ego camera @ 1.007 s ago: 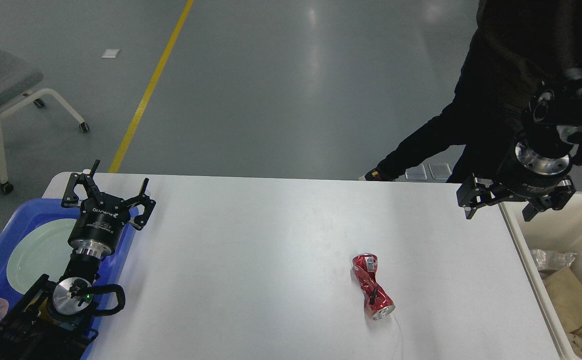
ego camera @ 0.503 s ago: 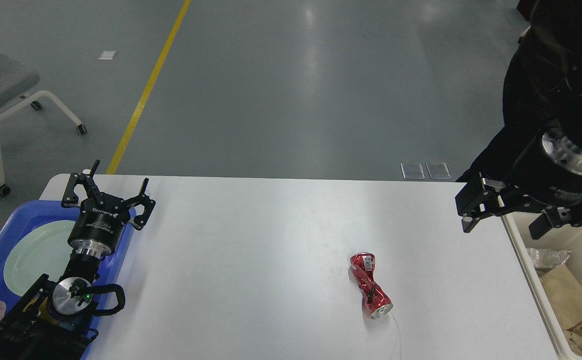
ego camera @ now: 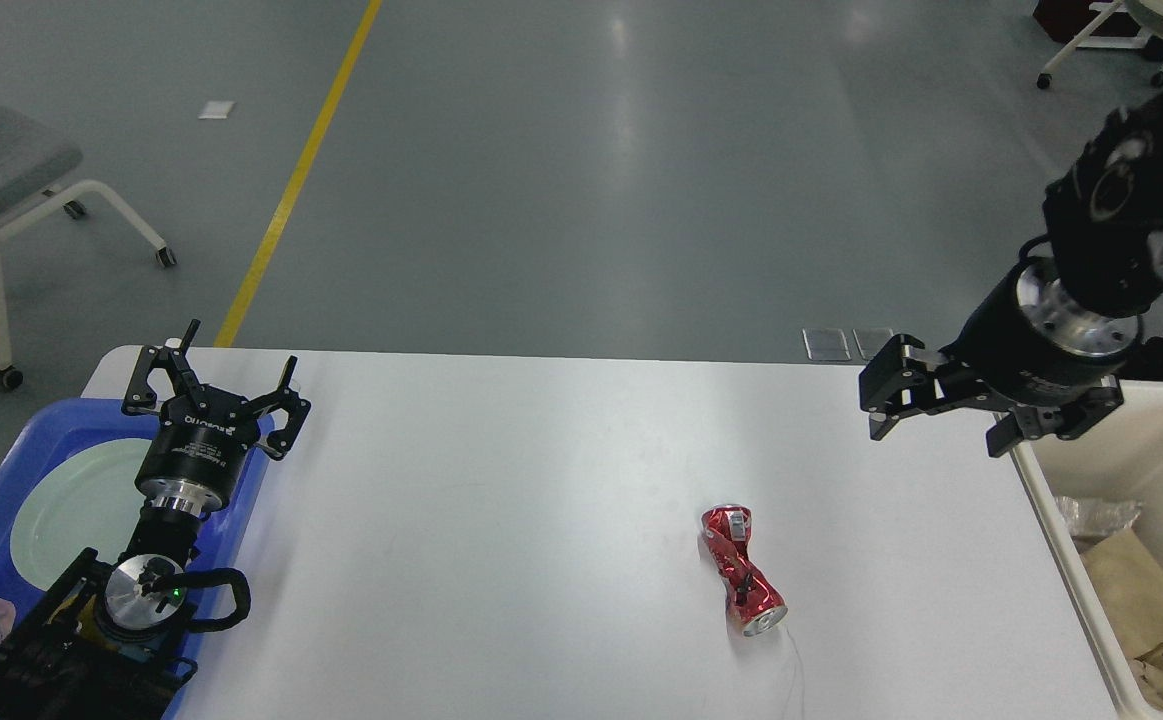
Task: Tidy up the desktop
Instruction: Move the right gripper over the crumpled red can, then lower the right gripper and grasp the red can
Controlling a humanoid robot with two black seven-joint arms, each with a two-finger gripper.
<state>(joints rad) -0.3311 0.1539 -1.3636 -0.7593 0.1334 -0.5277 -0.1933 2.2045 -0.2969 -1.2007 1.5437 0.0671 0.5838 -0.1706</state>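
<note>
While the left gripper [ego camera: 216,385] hovers exactly where it was a second ago, fingers spread wide and empty over the tray [ego camera: 1,480], the right gripper [ego camera: 946,420] has swung inward — a second ago it hung at the seam between desktop and bin, and now it sits over the desktop's far right corner, its wrist turned toward the middle. A person in dark clothes who stood behind that corner is gone from view too. I read this as the right arm starting a reach for the last loose thing on the desktop [ego camera: 501,520]: a crushed red can [ego camera: 744,572].

The right gripper's fingers stand well apart with nothing between them, so it is ready to take something. The can lies on its side on the right half of the desktop, nearer me and to the left of that gripper, well apart from it, with bare white surface between. It is pinched at the waist, its open end pointing toward me.

The bin [ego camera: 1121,480] with crumpled paper sits just beside the desktop's right edge — the likely place for the can.
</note>
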